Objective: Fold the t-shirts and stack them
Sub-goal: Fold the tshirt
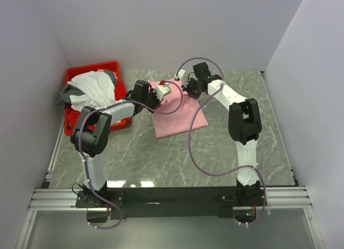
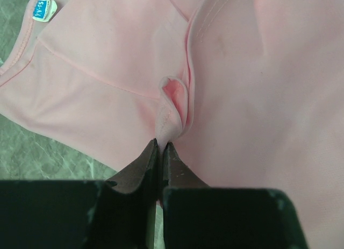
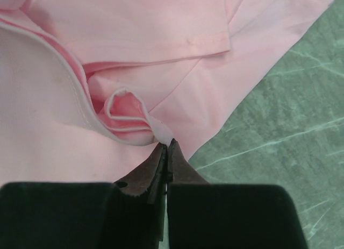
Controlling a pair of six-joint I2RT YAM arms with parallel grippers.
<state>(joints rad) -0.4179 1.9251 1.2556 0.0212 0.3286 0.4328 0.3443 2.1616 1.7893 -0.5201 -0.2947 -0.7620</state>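
Left claw (image 2: 160, 146) and right claw (image 3: 167, 145) each pinch a fold of the pink t-shirt (image 1: 172, 122), both arms stretched forward, wrists angled inward above the table (image 1: 161, 157).

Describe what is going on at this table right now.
A pink t-shirt lies partly folded on the table. The left gripper and the right gripper are each shut on a pinch of its fabric. White and grey t-shirts sit piled in the red bin on the left.
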